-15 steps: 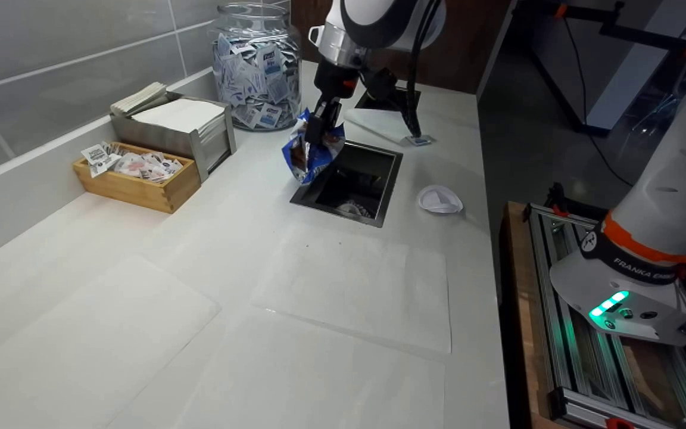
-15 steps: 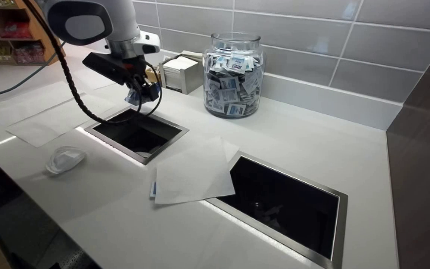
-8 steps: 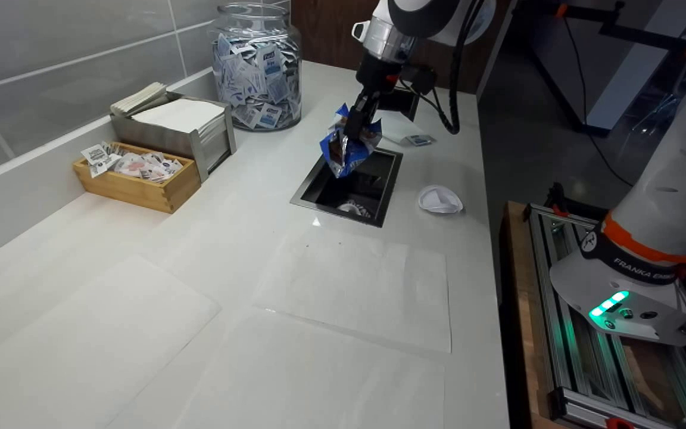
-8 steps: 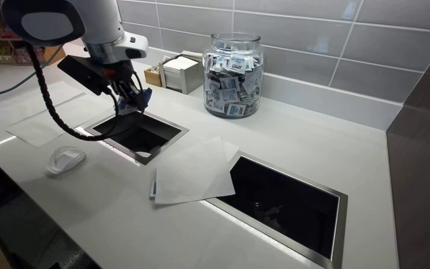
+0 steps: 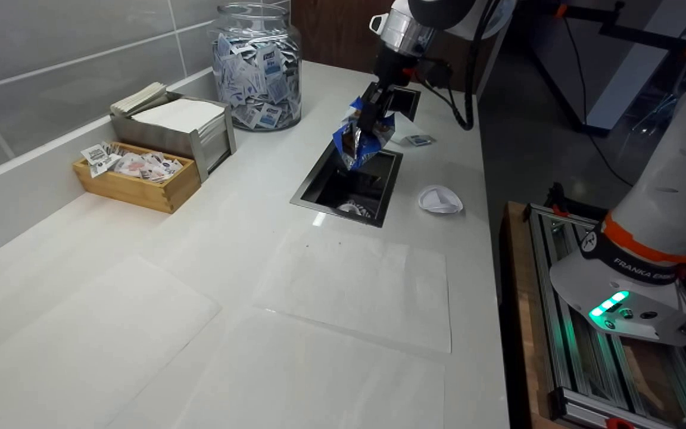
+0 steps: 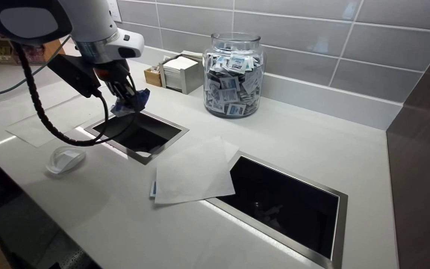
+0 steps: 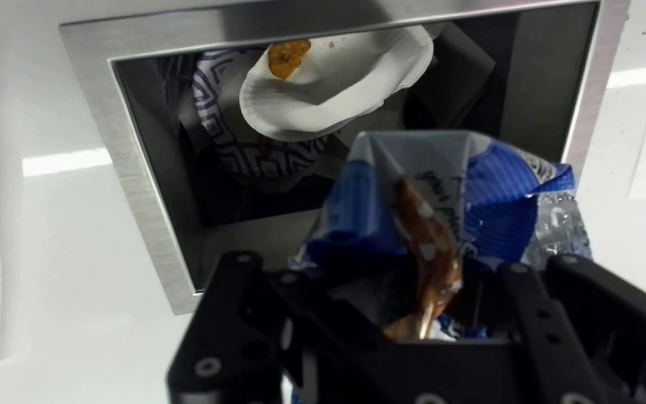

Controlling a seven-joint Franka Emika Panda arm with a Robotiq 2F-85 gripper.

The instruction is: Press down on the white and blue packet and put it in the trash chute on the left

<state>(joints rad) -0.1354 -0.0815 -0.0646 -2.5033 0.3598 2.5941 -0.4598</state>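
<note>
The crumpled white and blue packet (image 5: 362, 146) has brown and silvery patches. My gripper (image 5: 369, 117) is shut on it and holds it above the left trash chute, whose metal rim (image 5: 337, 212) shows in an exterior view. The packet (image 6: 123, 108) and the chute rim (image 6: 167, 144) also show in an exterior view, with the packet over the chute's far part. In the wrist view the packet (image 7: 499, 224) covers the lower right of the opening, reaching out over the rim (image 7: 132, 185). The fingertips are hidden by the folds of the packet.
A second chute (image 6: 343, 220) has a napkin (image 6: 196, 172) over its edge. A crumpled white cup (image 5: 440, 199), a glass jar (image 6: 233, 74) of sachets, a napkin holder (image 5: 215, 134) and a wooden box (image 5: 140, 190) stand around. A white plate (image 7: 351, 106) lies inside the left chute.
My gripper has carried the packet from beside the left chute's wall-side edge to over its opening. It moved right in one exterior picture and left in the opposite one, slowing in the last half second.
</note>
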